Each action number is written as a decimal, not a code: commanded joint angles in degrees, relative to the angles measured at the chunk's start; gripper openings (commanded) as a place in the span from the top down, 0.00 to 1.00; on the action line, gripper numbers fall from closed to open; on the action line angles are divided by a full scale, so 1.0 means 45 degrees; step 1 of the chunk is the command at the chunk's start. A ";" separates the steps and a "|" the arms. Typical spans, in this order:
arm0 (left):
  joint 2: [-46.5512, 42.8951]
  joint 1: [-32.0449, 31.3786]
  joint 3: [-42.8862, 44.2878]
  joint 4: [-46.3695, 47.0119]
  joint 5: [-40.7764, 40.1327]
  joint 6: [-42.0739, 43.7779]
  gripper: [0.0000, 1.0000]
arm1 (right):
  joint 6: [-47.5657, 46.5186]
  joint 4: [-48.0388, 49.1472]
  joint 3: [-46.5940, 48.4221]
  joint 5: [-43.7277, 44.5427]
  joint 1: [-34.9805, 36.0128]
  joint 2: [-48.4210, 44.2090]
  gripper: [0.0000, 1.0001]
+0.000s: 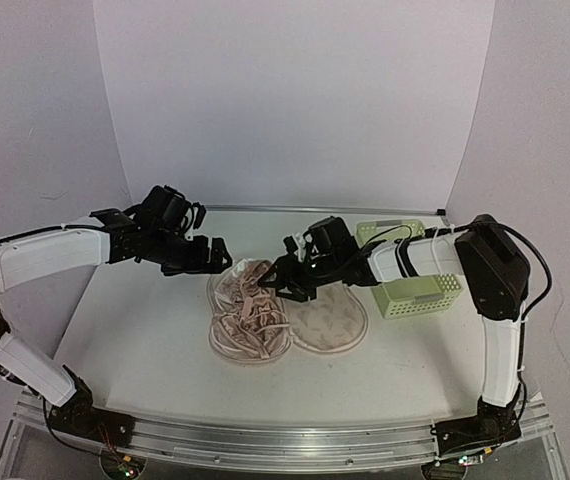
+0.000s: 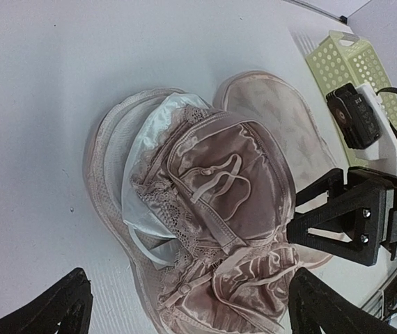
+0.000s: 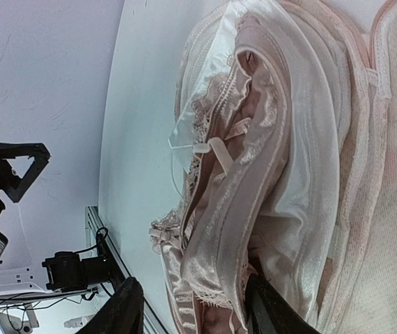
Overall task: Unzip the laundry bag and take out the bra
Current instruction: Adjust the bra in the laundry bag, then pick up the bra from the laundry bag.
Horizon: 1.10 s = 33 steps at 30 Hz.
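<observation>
Scene: A white tabletop [image 1: 135,345] is shown between white backdrop panels, with two black-and-white arms reaching inward from either side.

Laundry bag: The flat, peanut-shaped beige fabric pouch with small orange-red prints [image 1: 333,322] [image 2: 275,111] [image 3: 393,229] is seen unzipped and spread open at the middle of the table. Its two lobes are laid side by side and its pinkish rim is exposed.

Bra: The soft satin garment in pale pink and white, trimmed with lace and thin straps [image 1: 250,310] [image 2: 219,188] [image 3: 275,153], is heaped on the left lobe of the opened pouch, inside its rim. The right lobe is left uncovered.

Left gripper: The left gripper [image 1: 217,255] is held above the table at the far left edge of the pouch. Its black fingers [image 2: 52,306] are spread wide and nothing is held between them.

Right gripper: The right gripper [image 1: 277,282] is lowered at the far end of the pouch, by the edge of the heaped garment. Its black fingers [image 3: 125,309] are parted, and a fold of satin is seen lying between them in the wrist view. No closed grip on the fabric is shown.

Basket: A pale-green perforated plastic basket [image 1: 415,290] [image 2: 345,62] is set just beside the pouch on the right, partly hidden by the right forearm.
</observation>
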 commanded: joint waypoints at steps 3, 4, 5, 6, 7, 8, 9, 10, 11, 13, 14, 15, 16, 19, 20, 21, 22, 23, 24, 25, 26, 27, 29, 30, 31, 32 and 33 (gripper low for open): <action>-0.0153 0.0070 0.0650 0.0127 -0.0201 0.0106 0.02 | -0.0347 0.0669 0.1300 0.0086 0.0072 0.0637 0.48; -0.0168 0.0070 0.0644 0.0127 -0.0210 0.0106 0.02 | -0.0341 0.0669 0.1412 0.0066 0.0074 0.0710 0.48; -0.0187 0.0070 0.0621 0.0127 -0.0207 0.0118 0.02 | -0.0333 0.0669 0.1511 0.0057 0.0062 0.0778 0.48; -0.0197 0.0070 0.0611 0.0127 -0.0236 0.0107 0.02 | -0.0332 0.0642 0.1619 0.0046 0.0073 0.0852 0.48; -0.0208 0.0070 0.0600 0.0117 -0.0239 0.0123 0.02 | -0.0332 0.0551 0.1715 0.0027 0.0074 0.0942 0.48; -0.0214 0.0070 0.0596 0.0130 -0.0240 0.0125 0.02 | -0.0342 0.0420 0.1805 0.0025 0.0074 0.1056 0.49; -0.0217 0.0070 0.0573 0.0127 -0.0240 0.0125 0.02 | -0.0350 0.0279 0.1878 0.0025 0.0074 0.1160 0.49; -0.0217 0.0060 0.0571 0.0129 -0.0254 0.0128 0.02 | -0.0351 0.0212 0.1889 0.0007 0.0074 0.1254 0.49; -0.0218 0.0069 0.0556 0.0127 -0.0259 0.0111 0.02 | -0.0337 0.0175 0.1881 0.0005 0.0074 0.1351 0.50; -0.0251 0.0067 0.0515 0.0127 -0.0259 0.0106 0.02 | -0.0286 0.0080 0.1857 -0.0013 0.0074 0.1504 0.51; -0.0256 0.0070 0.0495 0.0127 -0.0254 0.0106 0.02 | -0.0268 0.0039 0.1874 -0.0041 0.0074 0.1583 0.52; -0.0274 0.0070 0.0475 0.0127 -0.0259 0.0108 0.02 | -0.0256 -0.0006 0.1886 -0.0094 0.0074 0.1705 0.53; -0.0271 0.0070 0.0473 0.0127 -0.0258 0.0106 0.02 | -0.0254 -0.0040 0.1890 -0.0147 0.0074 0.1759 0.55; -0.0274 0.0070 0.0453 0.0127 -0.0259 0.0106 0.02 | -0.0252 -0.0073 0.1854 -0.0229 0.0074 0.1753 0.62; -0.0259 0.0070 0.0463 0.0132 -0.0254 0.0123 0.02 | -0.0268 -0.0073 0.1813 -0.0202 0.0074 0.1697 0.67; -0.0269 0.0070 0.0457 0.0127 -0.0254 0.0125 0.02 | -0.0287 -0.0073 0.1774 -0.0177 0.0074 0.1597 0.71; -0.0261 0.0070 0.0468 0.0132 -0.0244 0.0142 0.02 | -0.0320 -0.0073 0.1732 -0.0162 0.0074 0.1504 0.76; -0.0264 0.0070 0.0472 0.0127 -0.0255 0.0144 0.02 | -0.0340 -0.0073 0.1683 -0.0128 0.0074 0.1378 0.80; -0.0258 0.0070 0.0473 0.0127 -0.0254 0.0145 0.02 | -0.0350 -0.0073 0.1635 -0.0087 0.0074 0.1245 0.84; -0.0242 0.0070 0.0487 0.0127 -0.0259 0.0145 0.02 | -0.0351 -0.0090 0.1610 -0.0060 0.0074 0.1130 0.88; -0.0228 0.0060 0.0491 0.0122 -0.0245 0.0162 0.02 | -0.0347 -0.0093 0.1551 -0.0028 0.0074 0.0996 0.91; -0.0221 0.0054 0.0492 0.0126 -0.0240 0.0164 0.02 | -0.0329 -0.0093 0.1497 -0.0002 0.0074 0.0841 0.94; -0.0215 0.0070 0.0516 0.0127 -0.0224 0.0179 0.02 | -0.0269 -0.0093 0.1395 0.0053 0.0074 0.0524 0.99; -0.0217 0.0077 0.0512 0.0127 -0.0216 0.0190 0.02 | -0.0258 -0.0090 0.1355 0.0072 0.0074 0.0366 1.00; -0.0217 0.0071 0.0539 0.0127 -0.0210 0.0202 0.02 | -0.0223 -0.0110 0.1309 0.0096 0.0074 0.0191 1.00; -0.0232 0.0070 0.0564 0.0137 -0.0226 0.0220 0.02 | -0.0201 -0.0112 0.1249 0.0129 0.0074 0.0007 1.00; -0.0251 0.0067 0.0569 0.0128 -0.0253 0.0249 0.02 | -0.0181 -0.0112 0.1178 0.0182 0.0074 -0.0182 1.00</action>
